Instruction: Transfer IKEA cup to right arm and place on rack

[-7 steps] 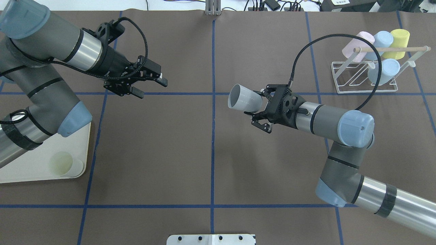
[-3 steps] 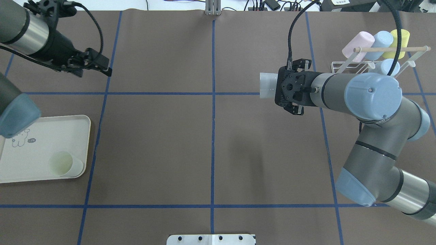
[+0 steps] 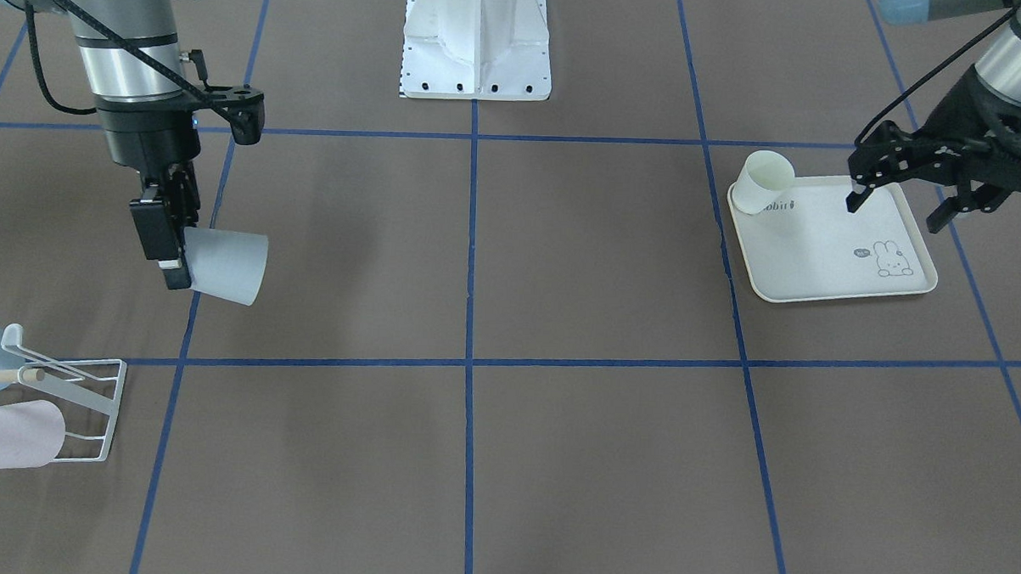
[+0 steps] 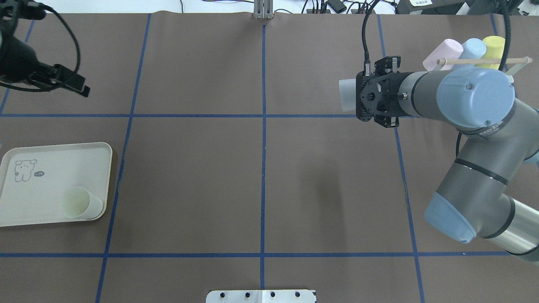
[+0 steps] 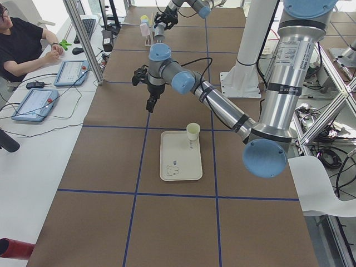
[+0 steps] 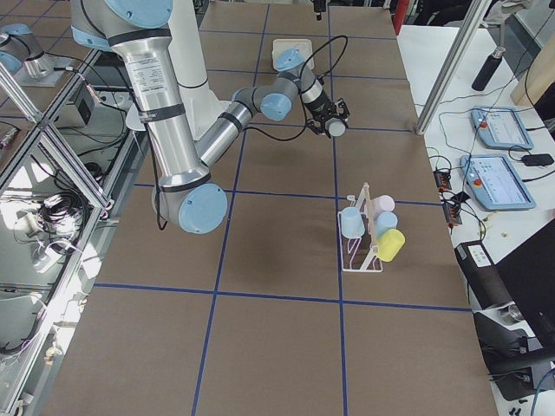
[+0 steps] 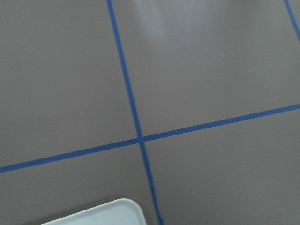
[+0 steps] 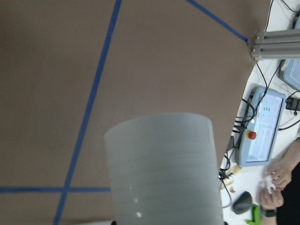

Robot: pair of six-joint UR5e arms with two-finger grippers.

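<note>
Handover: done. My right claw (image 3: pixel 176 258) clamped on white cup (image 3: pixel 225 266); left claw (image 3: pixel 895 211) apart, empty. Remaining: rack (image 3: pixel 119 392) placement.

We see a cream tray (image 4: pixel 46 189) at the lower left of the overhead view. A pale cup (image 4: pixel 78 203) stands in its near right corner.
</note>
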